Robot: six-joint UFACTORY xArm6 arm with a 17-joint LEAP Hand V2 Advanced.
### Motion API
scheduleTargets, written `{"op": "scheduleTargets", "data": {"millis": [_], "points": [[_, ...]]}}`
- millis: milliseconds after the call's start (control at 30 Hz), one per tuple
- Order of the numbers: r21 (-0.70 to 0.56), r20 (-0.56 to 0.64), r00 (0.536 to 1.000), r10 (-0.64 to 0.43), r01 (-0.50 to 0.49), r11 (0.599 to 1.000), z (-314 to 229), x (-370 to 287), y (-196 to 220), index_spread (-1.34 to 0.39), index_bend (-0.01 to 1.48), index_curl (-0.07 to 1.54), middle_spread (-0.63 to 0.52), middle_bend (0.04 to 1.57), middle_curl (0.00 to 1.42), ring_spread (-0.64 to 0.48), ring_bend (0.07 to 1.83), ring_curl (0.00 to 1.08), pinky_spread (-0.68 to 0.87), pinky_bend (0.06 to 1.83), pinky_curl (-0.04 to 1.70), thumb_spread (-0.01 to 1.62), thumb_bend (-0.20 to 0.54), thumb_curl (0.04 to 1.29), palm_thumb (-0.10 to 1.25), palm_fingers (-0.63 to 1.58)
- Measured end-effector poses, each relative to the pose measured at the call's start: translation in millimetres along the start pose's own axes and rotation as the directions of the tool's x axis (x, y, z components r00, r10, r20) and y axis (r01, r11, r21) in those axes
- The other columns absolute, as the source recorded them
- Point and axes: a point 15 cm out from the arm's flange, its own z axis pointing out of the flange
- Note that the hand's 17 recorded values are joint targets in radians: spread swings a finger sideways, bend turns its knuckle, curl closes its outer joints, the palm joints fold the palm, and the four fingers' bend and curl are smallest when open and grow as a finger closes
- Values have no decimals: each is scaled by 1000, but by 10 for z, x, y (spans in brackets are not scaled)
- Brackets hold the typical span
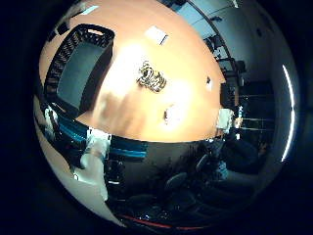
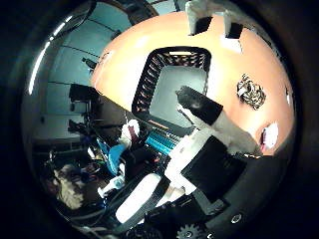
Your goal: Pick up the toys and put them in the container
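A black-and-white striped toy (image 1: 152, 76) lies on the orange table (image 1: 117, 98), beside the black mesh container (image 1: 83, 64). The right thumb side palm view shows the same toy (image 2: 251, 92) a little away from the container (image 2: 174, 75), whose grey inside looks empty. A small white toy (image 1: 171, 116) lies nearer the table's edge. My hand (image 2: 209, 119) hovers well above the table, its white and black fingers (image 2: 213, 14) relaxed and holding nothing. A black fingertip shows over the container.
A white card (image 1: 156, 35) lies on the table beyond the striped toy, and a small white piece (image 1: 208, 83) lies near the table's side. Office chairs and desks (image 1: 186, 181) stand on the floor past the table edge.
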Motion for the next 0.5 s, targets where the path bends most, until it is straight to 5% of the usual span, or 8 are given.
{"op": "scheduleTargets", "data": {"millis": [500], "points": [[9,-54,991,120,-120,993,156,914,38,-465,223,409,-179,334,344,-9,561,133,481,232,571,1140,-25,277,606,366]]}}
